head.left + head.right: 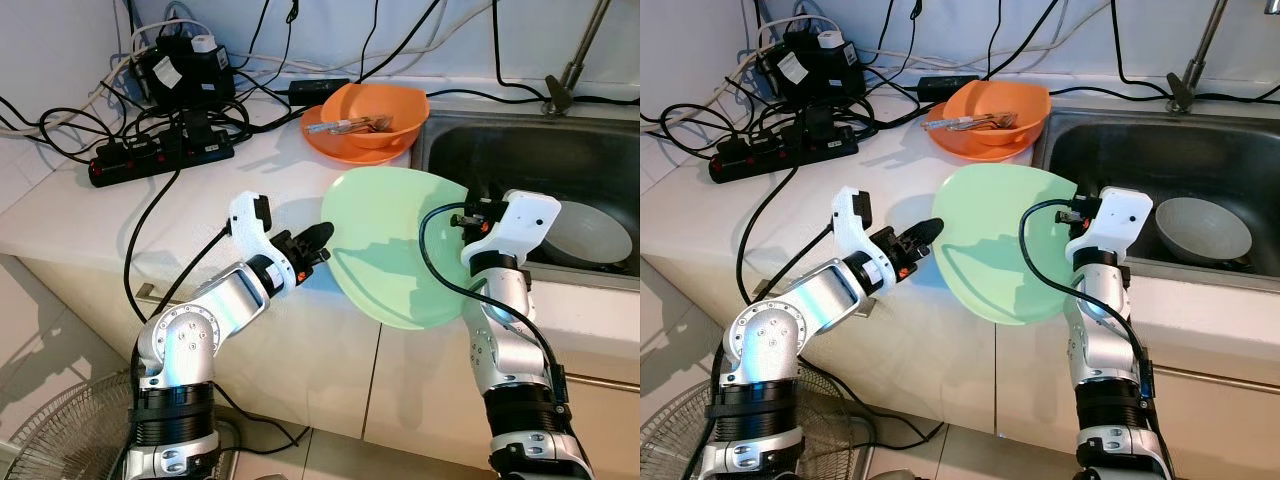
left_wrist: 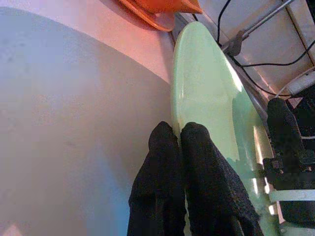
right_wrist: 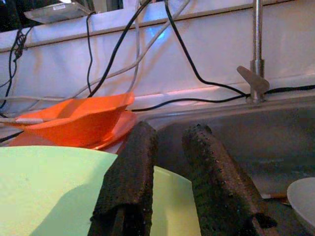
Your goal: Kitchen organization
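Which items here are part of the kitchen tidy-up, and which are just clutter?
In play: green plate, right gripper at its sink-side edge, left gripper at its other edge, orange bowl with cutlery, white bowl in the sink.

Lying about: power strip, cables, fan.

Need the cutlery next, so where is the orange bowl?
In the left eye view, the orange bowl sits on an orange plate at the counter's back, just left of the sink.

I've got the pale green plate (image 1: 400, 245) tilted, overhanging the counter edge beside the sink, orange bowl (image 1: 372, 115) behind it.
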{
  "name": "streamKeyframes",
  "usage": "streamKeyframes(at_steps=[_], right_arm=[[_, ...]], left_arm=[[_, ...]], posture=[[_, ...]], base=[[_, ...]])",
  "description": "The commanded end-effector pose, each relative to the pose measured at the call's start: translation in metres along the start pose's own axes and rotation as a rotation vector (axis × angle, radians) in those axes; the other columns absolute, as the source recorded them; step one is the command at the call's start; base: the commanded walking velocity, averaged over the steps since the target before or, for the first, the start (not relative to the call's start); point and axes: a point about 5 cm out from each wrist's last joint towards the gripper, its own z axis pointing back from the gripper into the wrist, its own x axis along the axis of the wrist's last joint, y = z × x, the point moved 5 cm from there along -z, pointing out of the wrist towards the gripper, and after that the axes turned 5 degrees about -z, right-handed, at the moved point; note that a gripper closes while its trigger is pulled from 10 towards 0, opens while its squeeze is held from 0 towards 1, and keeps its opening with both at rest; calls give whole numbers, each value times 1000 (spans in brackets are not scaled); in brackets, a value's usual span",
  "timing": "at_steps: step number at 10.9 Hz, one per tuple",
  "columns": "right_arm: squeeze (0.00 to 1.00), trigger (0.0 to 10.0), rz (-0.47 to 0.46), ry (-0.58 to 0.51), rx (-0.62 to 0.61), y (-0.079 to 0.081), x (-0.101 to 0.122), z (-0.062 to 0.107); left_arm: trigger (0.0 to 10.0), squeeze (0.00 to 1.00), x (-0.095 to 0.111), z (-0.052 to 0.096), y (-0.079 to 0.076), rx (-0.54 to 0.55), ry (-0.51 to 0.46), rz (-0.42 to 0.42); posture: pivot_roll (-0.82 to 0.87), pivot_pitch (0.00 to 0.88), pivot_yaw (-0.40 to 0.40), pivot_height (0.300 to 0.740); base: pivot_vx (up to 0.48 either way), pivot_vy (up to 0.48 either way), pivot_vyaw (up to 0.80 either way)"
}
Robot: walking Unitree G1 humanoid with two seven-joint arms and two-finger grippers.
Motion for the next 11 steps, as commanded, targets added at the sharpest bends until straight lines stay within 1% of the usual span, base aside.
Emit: streamKeyframes(at_steps=[1,2,3,4,5,8,11], right_arm=[[0,10000,-14,0,21,9,1,-3],[0,10000,-17,2,25,10,0,-2],[0,10000,-19,2,25,11,0,-2],[0,10000,-21,2,26,12,-1,-2],[0,10000,-24,2,25,12,-1,-2],[0,10000,-26,5,23,12,-2,-1],[0,10000,-26,5,24,12,-2,-1]], left_arm=[[10000,0,-5,1,-1,-6,36,-32],[10000,863,-7,0,-3,-20,43,-61],[10000,1000,-8,0,-3,-25,47,-68],[10000,1000,-8,0,-3,-29,49,-63],[10000,0,-8,-1,-4,-35,54,-60],[10000,0,-13,-2,-5,-59,86,-78],[10000,0,-34,-5,-24,-162,184,-103]], posture=[[95,0,94,740],[93,0,96,740],[90,0,99,740],[93,0,99,740],[93,0,99,740],[94,0,101,740],[83,0,107,740]], base=[[0,0,0],[0,0,0],[0,0,0],[0,0,0],[0,0,0],[0,0,0],[0,0,0]])
